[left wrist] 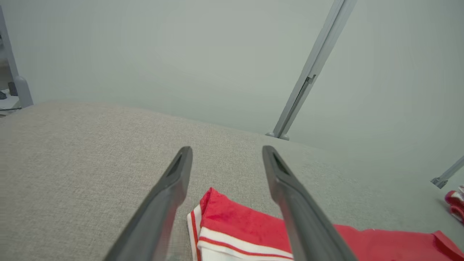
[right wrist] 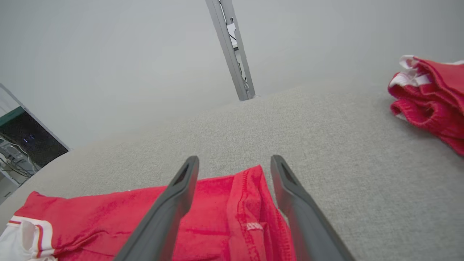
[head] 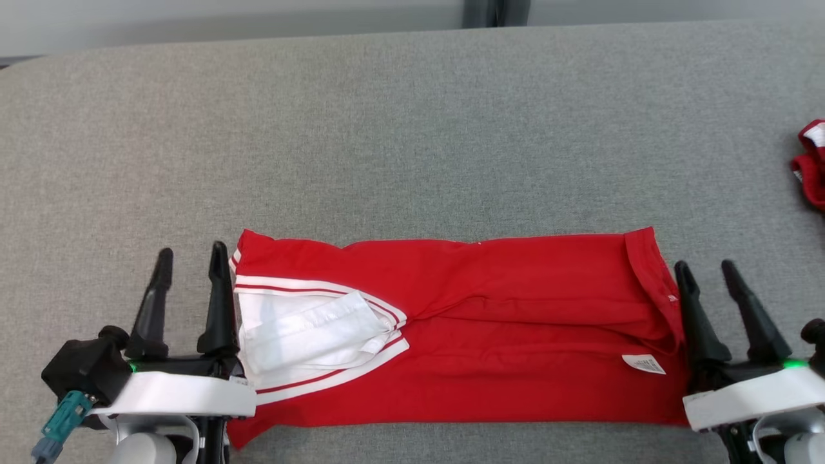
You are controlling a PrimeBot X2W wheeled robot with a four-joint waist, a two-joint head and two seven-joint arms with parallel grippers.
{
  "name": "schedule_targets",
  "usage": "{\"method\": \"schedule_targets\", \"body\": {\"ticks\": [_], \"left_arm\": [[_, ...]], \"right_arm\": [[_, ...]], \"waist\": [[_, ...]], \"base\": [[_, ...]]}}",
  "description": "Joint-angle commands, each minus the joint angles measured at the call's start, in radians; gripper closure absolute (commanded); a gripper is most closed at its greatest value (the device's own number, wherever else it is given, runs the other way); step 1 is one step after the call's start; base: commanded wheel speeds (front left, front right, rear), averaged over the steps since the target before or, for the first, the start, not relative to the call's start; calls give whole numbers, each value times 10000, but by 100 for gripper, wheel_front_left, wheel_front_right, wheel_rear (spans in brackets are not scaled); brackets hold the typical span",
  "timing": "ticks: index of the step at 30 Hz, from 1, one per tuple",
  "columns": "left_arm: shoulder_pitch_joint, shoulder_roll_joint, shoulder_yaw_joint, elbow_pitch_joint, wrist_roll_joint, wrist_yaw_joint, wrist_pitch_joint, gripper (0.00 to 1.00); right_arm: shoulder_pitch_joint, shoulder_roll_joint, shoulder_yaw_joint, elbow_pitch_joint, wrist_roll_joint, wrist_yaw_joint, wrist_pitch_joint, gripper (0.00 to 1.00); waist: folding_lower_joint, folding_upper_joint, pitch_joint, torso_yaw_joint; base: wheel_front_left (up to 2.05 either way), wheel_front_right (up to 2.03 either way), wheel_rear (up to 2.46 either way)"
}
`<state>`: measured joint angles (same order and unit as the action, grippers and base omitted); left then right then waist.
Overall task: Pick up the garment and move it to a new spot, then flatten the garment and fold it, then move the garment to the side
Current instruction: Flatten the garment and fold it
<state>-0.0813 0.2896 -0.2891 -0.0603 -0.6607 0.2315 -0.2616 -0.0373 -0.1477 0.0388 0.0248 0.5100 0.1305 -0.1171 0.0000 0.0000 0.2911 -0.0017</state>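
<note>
Grippers both with fingers spread apart, clamped on nothing: left gripper (head: 192, 249) just beside the left short end of the garment (head: 490, 322), right gripper (head: 704, 264) just beside the right one. Stationed so, by the look, for taking both ends together in the next fold. Garment laid as a long red band across the near part of the grey table (head: 412, 129), seemingly folded lengthwise already, white striped part at the left, white label (head: 643, 364) near the right end. From the left wrist, far left corner between the two fingers; from the right wrist, right hem likewise. Not touching the cloth, but held above it. Well apart at the far right, another red cloth (head: 813, 164), crumpled and not part of this fold.
</note>
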Motion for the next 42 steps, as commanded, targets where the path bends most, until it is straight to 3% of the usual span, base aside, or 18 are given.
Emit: {"method": "schedule_targets", "body": {"ticks": [1, 6, 12, 21, 37, 42], "left_arm": [[16, -125, 250, -162, 471, 73, -36, 0], [273, -600, 862, -283, 1767, -115, -39, 0], [900, -850, 1054, 266, 2551, -506, -39, 0], [1307, -995, 1225, 1069, 2845, -972, -40, 0], [1070, -1159, 1400, 1310, 3021, -1232, -41, 0], [797, -1234, 1318, 1268, 3101, -1312, -41, 0]], "right_arm": [[-177, -68, -91, -98, -412, 5, -247, 0], [-152, 45, -322, -243, -1555, 5, -699, 0], [210, 216, -399, -104, -2173, 5, -754, 0], [467, 382, -446, 61, -2356, 5, -615, 0], [320, 382, -639, 270, -2315, 5, -516, 0], [-57, 221, -1014, 992, -2282, 5, -406, 0]], "waist": [[0, 0, -149, -41], [0, 0, -600, -77], [0, 0, -1050, -161], [0, 0, -1244, -158], [0, 0, -1187, -54], [0, 0, -884, 125]], "base": [[0, 0, 0], [0, 0, 0], [0, 0, 0], [0, 0, 0], [0, 0, 0], [0, 0, 0]]}}
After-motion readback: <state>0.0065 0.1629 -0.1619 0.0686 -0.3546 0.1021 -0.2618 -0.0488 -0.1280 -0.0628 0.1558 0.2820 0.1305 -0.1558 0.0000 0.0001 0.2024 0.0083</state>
